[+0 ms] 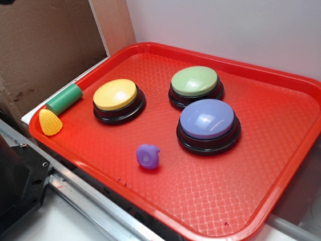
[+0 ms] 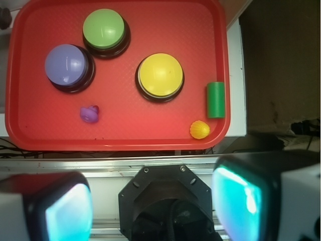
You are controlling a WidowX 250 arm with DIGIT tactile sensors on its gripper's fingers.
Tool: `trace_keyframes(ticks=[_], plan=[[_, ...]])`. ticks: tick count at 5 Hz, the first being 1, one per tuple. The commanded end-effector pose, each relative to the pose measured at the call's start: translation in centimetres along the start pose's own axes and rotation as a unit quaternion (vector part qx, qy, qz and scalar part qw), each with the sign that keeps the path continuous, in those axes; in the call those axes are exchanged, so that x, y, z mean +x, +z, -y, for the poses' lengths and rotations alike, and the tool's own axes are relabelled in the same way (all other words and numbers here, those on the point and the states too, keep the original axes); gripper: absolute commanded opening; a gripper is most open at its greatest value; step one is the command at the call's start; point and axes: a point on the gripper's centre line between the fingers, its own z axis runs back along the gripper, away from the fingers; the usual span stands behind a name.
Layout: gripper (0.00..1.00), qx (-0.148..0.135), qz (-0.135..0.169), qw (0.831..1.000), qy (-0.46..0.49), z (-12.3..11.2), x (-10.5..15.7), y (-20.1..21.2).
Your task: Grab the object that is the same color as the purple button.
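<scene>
claw (image 2: 153,201) wide open, empty — high above | purple toy (image 2: 90,114) on tray (image 2: 125,138), well apart

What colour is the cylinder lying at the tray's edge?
Green cylinder, clearest in the wrist view.

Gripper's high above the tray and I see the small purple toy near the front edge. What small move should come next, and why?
Probably shift the gripper forward and toward the purple toy, keeping it open. In the wrist view the fingers are spread wide and hold nothing, and the toy lies ahead and off to one side, apart from the purple button. Centre over it before descending.
</scene>
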Motion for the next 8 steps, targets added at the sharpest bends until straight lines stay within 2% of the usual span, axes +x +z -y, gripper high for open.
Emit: trace_keyframes(ticks=[1,2,3,4,5,6,7,8], plan=[[1.0,0.0,0.0,1.0,0.0,0.0,0.0,0.0],[1.0,-0.002,0.003,0.999,-0.032,0.8,0.6,-1.2],[1.0,-0.004,0.02,0.999,-0.032,1.9,1.6,-3.3],[1.0,-0.032,0.034,0.999,0.02,3.4,2.9,-6.6],[1.0,-0.021,0.027,0.998,0.045,4.5,3.6,-9.8],[1.0,-0.046,0.017,0.998,0.04,5.6,4.6,-12.9],[1.0,-0.028,0.013,0.999,0.037,6.8,5.0,-15.7],[1.0,-0.027,-0.005,0.999,0.031,7.9,5.1,-18.5]])
